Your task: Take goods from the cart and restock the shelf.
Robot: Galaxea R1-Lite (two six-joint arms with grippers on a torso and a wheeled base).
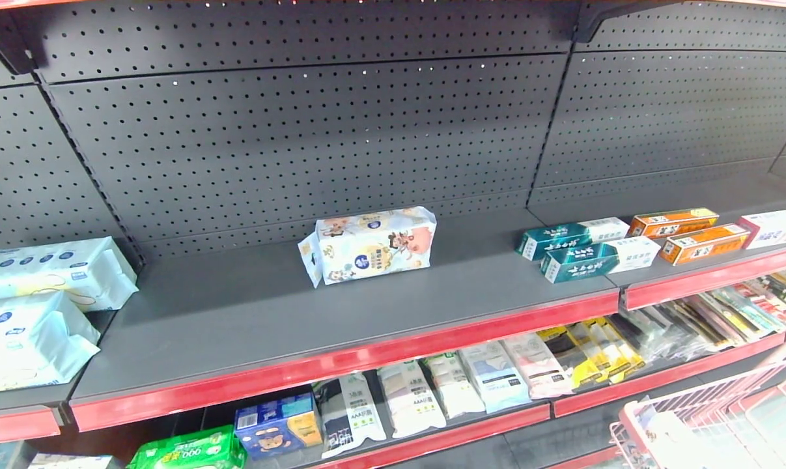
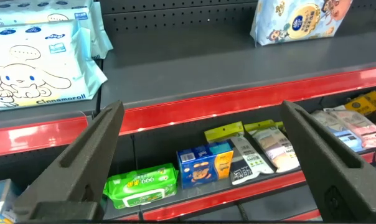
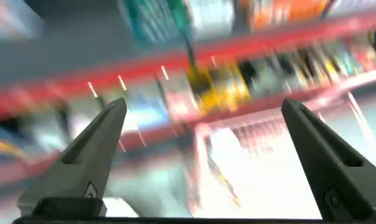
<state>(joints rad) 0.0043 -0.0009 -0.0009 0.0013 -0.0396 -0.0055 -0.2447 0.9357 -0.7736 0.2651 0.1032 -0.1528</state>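
A tissue pack with cartoon prints (image 1: 370,244) stands alone in the middle of the dark grey shelf board (image 1: 249,312), which has a red front edge. The same pack (image 2: 297,22) appears in the left wrist view, beyond my left gripper (image 2: 202,111). That gripper is open with nothing between its fingers and hangs in front of the shelf's red edge. My right gripper (image 3: 203,104) is also open and holds nothing; it hovers over the pink wire cart (image 3: 269,162), whose contents are blurred. The cart's corner (image 1: 712,417) sits at the lower right of the head view.
Pale blue tissue packs (image 1: 34,312) lie on the shelf's left end. Green toothpaste boxes (image 1: 585,251) and orange ones (image 1: 689,234) lie to the right. The lower shelf holds packaged goods, among them a green wipes pack (image 2: 141,185). Perforated back panels rise behind.
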